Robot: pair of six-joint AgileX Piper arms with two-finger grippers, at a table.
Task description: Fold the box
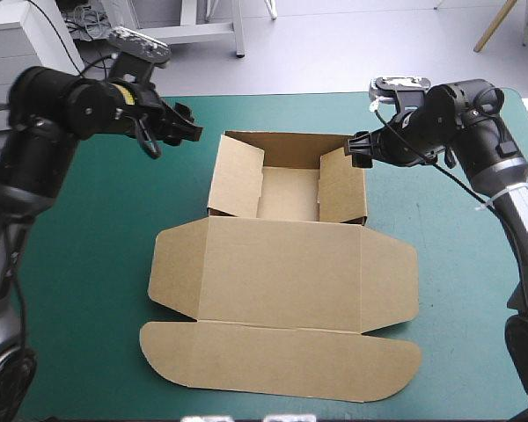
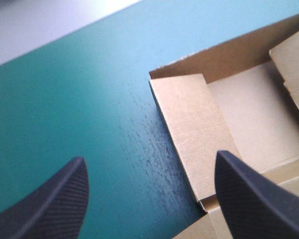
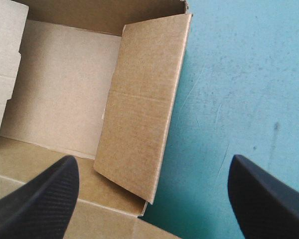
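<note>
The brown box (image 1: 282, 272) lies in the middle of the table as an open tray (image 1: 289, 195) with its lid flat toward the near edge, flaps spread. The side walls lean inward. My left gripper (image 1: 192, 130) hovers open just outside the tray's left wall (image 2: 194, 124), with nothing between its fingers (image 2: 50, 204). My right gripper (image 1: 359, 149) hangs open close to the tray's right wall (image 3: 139, 114), which lies ahead of the open gripper (image 3: 152, 199), and it holds nothing. In the left wrist view the gripper (image 2: 149, 199) spans the teal-green cover beside the wall.
The teal-green cover (image 1: 97, 264) stretches on both sides of the box. The table's far edge (image 1: 290, 94) runs just behind the tray. The lid's long front flap (image 1: 282, 360) reaches close to the near edge.
</note>
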